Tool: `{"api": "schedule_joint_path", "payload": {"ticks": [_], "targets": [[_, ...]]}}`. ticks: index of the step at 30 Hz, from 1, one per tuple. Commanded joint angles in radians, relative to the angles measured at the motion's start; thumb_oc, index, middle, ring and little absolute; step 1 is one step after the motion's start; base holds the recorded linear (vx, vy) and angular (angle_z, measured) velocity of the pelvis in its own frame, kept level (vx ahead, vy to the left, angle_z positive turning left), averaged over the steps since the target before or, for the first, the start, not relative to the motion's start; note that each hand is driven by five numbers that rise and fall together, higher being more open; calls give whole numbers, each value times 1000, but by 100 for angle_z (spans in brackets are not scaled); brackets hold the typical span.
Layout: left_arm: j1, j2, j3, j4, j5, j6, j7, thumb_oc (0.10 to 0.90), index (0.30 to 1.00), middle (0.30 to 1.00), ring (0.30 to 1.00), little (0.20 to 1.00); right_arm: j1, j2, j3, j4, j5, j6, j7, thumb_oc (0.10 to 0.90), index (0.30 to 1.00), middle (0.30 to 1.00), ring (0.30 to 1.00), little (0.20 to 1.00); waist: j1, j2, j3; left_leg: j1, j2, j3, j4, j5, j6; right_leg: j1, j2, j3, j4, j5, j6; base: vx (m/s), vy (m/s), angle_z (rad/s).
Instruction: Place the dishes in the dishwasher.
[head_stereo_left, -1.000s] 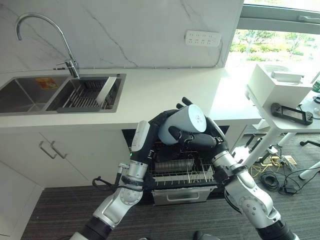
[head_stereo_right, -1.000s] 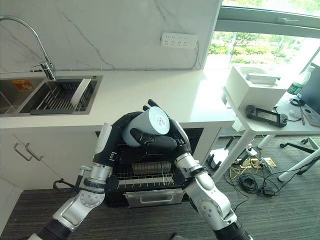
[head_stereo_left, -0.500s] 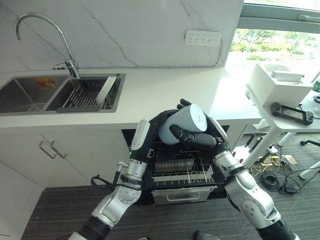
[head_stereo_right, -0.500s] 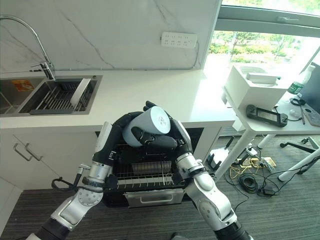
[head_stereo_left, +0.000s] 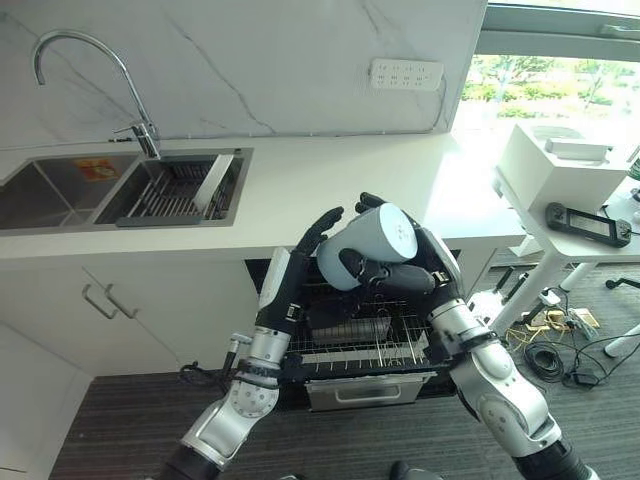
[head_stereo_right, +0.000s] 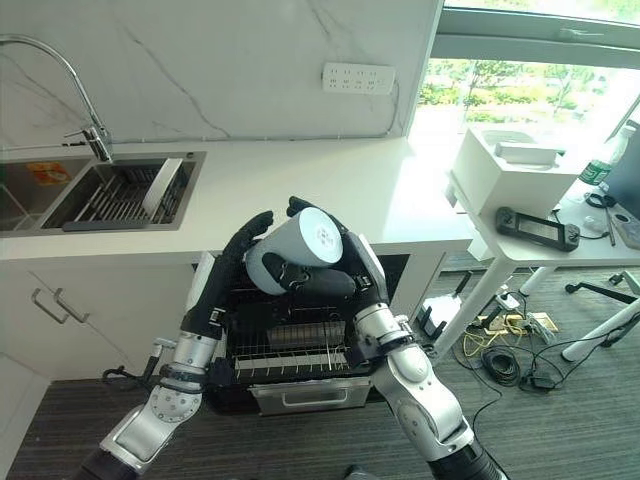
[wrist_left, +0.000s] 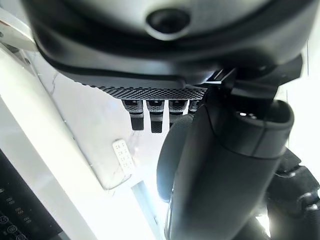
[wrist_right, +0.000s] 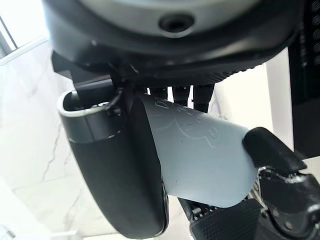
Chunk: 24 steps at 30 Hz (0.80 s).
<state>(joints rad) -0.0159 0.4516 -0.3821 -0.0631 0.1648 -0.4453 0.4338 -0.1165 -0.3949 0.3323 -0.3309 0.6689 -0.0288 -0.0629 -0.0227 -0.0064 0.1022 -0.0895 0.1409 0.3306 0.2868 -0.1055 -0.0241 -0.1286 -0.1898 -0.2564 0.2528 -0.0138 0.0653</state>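
A pale blue cup (head_stereo_left: 377, 240) hangs tilted above the pulled-out dishwasher rack (head_stereo_left: 362, 348), its flat base turned toward me. My right hand (head_stereo_left: 404, 279) is shut on it, thumb across the front and fingers curled round the back; the right wrist view shows the cup (wrist_right: 200, 156) close against the thumb. My left hand (head_stereo_left: 303, 254) stands open just left of the cup with fingers straight and pointing up, palm toward the cup. Its fingers (wrist_left: 151, 114) stick out straight in the left wrist view. The wire rack sits under the counter.
The white countertop (head_stereo_left: 330, 175) runs above the dishwasher. A sink with a drainer insert (head_stereo_left: 172, 190) and a tall tap (head_stereo_left: 132, 95) lie at the left. At the right stands a white side table (head_stereo_left: 560, 235) with a box and a black controller (head_stereo_left: 588, 223). Cables lie on the floor beneath it.
My left hand has let go of the cup and opened, drawing slightly left. The right hand keeps hold of the cup in nearly the same place.
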Motion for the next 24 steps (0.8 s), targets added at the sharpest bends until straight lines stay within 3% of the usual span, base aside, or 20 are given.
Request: {"api": "schedule_joint_path", "payload": {"ticks": [1, 8, 14, 18, 20, 22, 24], "targets": [[-73, 15, 236, -72, -54, -62, 212, 800, 900, 900, 900, 900, -38, -1, -190, -115, -21, -160, -3, 400, 300, 300, 300, 300, 22, -5, -30, 46, 12, -124, 13, -157, -36, 66, -14, 0, 47, -179, 72, 0, 0, 0], [-14, 16, 429, -44, -9, -28, 326, 800, 900, 900, 900, 900, -2, -13, -274, -112, -58, -144, -11, 400, 300, 300, 300, 300, 12, 1, -43, 46, 15, -123, 13, -153, -43, 67, -11, 7, 47, -188, 66, 10, 21, 0], [19, 39, 495, 19, -11, -35, 284, 800, 900, 900, 900, 900, 26, -20, -363, -84, -51, -175, -45, 400, 300, 300, 300, 300, 1, -1, -44, 45, 16, -119, 13, -151, -46, 64, -6, 11, 47, -191, 65, -8, 6, 2], [28, 55, 464, 15, -115, -31, 29, 800, 900, 900, 900, 900, 37, -30, -379, -74, -71, -170, -51, 400, 300, 300, 300, 300, -7, 5, -40, 47, 20, -112, 13, -149, -46, 61, -2, 20, 47, -190, 64, 0, 0, 0], [25, 58, 454, 7, -157, -16, -41, 800, 900, 900, 900, 900, 41, -32, -383, -70, -70, -166, -49, 400, 300, 300, 300, 300, -8, 7, -39, 46, 21, -110, 13, -148, -46, 59, -1, 21, 47, -189, 65, 0, 0, 0], [24, 66, 436, 0, -207, 14, -134, 800, 900, 900, 900, 900, 45, -36, -388, -57, -67, -163, -43, 400, 300, 300, 300, 300, -10, 9, -36, 47, 22, -108, 13, -148, -46, 58, -1, 22, 47, -188, 66, 0, 0, 0], [24, 73, 392, -17, -230, 111, -265, 800, 900, 900, 900, 900, 55, -37, -395, -51, -66, -153, -32, 400, 300, 300, 300, 300, -16, 14, -31, 46, 23, -104, 13, -146, -44, 56, 0, 23, 47, -184, 69, -24, -7, -4]]}}
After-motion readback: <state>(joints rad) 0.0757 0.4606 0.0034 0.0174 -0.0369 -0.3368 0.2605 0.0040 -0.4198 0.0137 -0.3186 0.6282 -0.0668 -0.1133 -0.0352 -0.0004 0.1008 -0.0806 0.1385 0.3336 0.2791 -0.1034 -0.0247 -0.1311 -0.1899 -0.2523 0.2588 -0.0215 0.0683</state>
